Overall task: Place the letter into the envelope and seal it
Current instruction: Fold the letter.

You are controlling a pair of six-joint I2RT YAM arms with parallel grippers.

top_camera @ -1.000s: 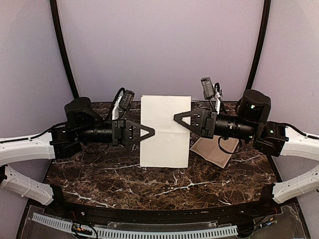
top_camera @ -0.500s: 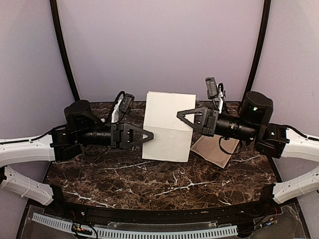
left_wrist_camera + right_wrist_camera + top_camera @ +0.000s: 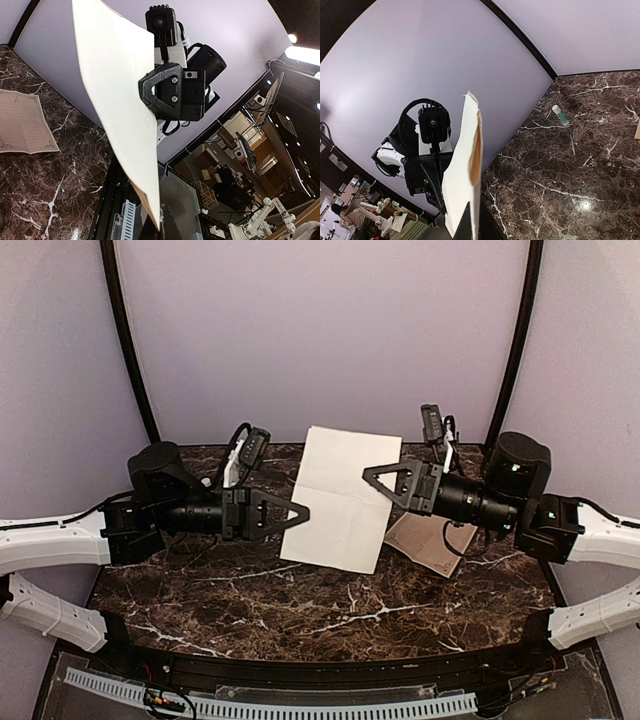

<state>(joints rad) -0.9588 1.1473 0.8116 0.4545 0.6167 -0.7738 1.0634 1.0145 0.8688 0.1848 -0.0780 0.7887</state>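
While the envelope (image 3: 338, 502) hangs tilted above the middle of the surface (image 3: 250, 592), pale face up, the left gripper (image 3: 303, 511) is closed on its left edge and the right gripper (image 3: 370, 476) is clamped on its right edge. The letter (image 3: 426, 550) lies flat just to the right, partly under the right arm.

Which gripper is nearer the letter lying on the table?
Right. The right gripper, gripping the envelope, hangs close by the letter; the left gripper is across the envelope, farther away.
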